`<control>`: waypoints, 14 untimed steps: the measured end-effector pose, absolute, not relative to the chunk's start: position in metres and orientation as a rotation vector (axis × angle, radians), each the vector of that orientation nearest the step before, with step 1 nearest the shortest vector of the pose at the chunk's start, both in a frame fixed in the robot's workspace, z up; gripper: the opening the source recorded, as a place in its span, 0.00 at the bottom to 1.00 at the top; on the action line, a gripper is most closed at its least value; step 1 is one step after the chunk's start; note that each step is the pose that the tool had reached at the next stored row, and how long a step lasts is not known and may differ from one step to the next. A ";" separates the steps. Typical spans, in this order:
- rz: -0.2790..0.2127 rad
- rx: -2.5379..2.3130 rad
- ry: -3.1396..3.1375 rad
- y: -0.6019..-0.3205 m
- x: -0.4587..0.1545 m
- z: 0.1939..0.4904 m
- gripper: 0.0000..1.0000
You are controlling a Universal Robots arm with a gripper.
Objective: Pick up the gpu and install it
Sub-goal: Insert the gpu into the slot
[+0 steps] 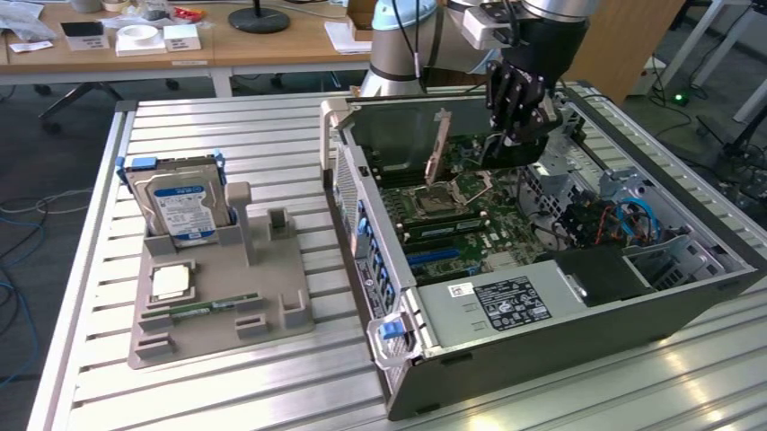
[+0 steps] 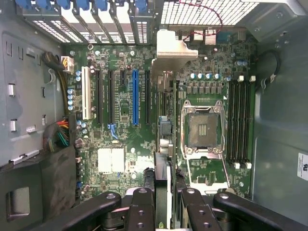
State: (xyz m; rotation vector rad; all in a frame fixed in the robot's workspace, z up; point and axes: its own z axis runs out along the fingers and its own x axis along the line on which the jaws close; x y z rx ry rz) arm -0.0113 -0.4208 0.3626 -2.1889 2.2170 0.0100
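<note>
The robot arm's pincer (image 1: 523, 126) was closed on the gpu (image 1: 470, 148), gripping the card on edge inside the open computer case (image 1: 540, 323) on the slatted metal table (image 1: 215, 135). In the wrist view the gpu (image 2: 163, 125) ran between the pincer (image 2: 163, 197) fingers over the motherboard (image 2: 120, 144), between a blue slot (image 2: 135, 96) and the processor socket (image 2: 203, 129). A hard drive (image 1: 180, 211) stood upright in a grey holder (image 1: 222, 310) well apart.

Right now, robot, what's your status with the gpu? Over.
Gripper shut on the gpu. Card upright over the motherboard, inside the open case. Hard drive out of the way in its grey holder.
</note>
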 end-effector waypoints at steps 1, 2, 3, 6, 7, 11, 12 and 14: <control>0.010 -2.189 2.217 -0.421 -0.011 0.363 0.26; 0.010 -2.189 2.217 -0.421 -0.011 0.363 0.26; 0.010 -2.189 2.217 -0.421 -0.011 0.363 0.26; 0.010 -2.189 2.217 -0.422 -0.011 0.363 0.26; 0.010 -2.189 2.217 -0.423 -0.011 0.363 0.26; 0.010 -2.189 2.217 -0.427 -0.011 0.363 0.26; 0.010 -2.189 2.217 -0.428 -0.011 0.363 0.26; 0.010 -2.189 2.217 -0.429 -0.011 0.362 0.26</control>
